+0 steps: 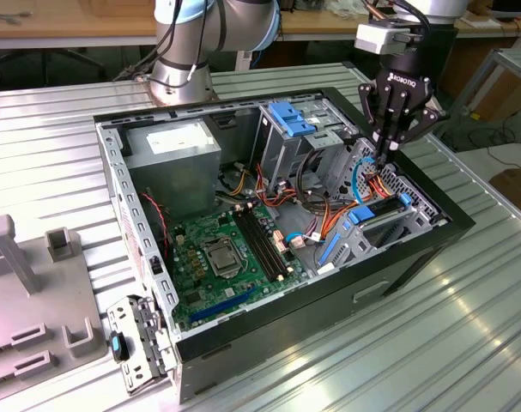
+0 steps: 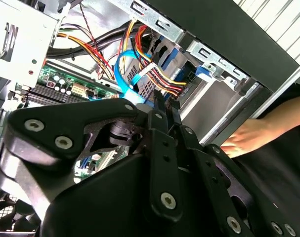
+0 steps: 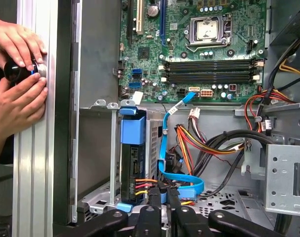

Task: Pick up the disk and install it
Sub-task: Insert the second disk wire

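The disk, dark grey in a bright blue carrier, sits in the drive cage at the front of the open computer case, toward the exterior view's right. In the first wrist view the disk stands on edge in its bay, with orange, red and yellow wires plugged in at its end. My gripper hangs just above the cage, its fingers pinched shut. In both wrist views the gripper is beside the disk's cabled end, close to a blue data cable. I see nothing between the fingers.
A person's hands hold a black knob on the aluminium rail outside the case wall; a hand is beside the case. Inside are the motherboard, power supply, a pale blue bracket and bundled cables. A grey fixture stands toward the exterior view's left.
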